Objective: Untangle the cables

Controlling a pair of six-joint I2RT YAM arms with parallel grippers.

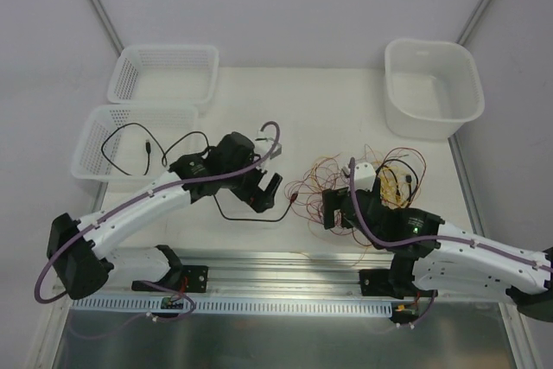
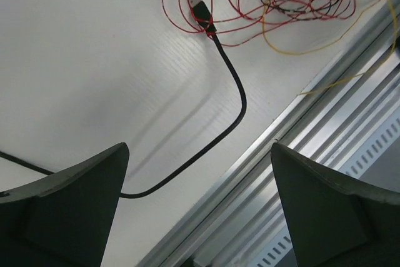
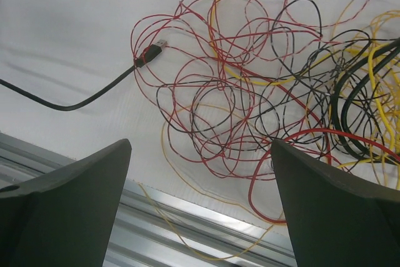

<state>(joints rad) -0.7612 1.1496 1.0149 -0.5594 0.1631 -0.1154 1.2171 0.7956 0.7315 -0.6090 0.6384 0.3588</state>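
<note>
Tabletop baskets (image 1: 164, 49) appear only overhead, cables (image 3: 237, 110) everywhere.

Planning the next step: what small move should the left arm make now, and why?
Probably lower the left gripper onto the black cable and close. Its jaws stand open with the cable running between them, and the plug sits only at the edge of the tangle, so it may pull free.

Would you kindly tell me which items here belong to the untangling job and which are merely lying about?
Job: tangled wires; black USB cable.
Lying about: near mesh basket; far mesh basket; white tub.
</note>
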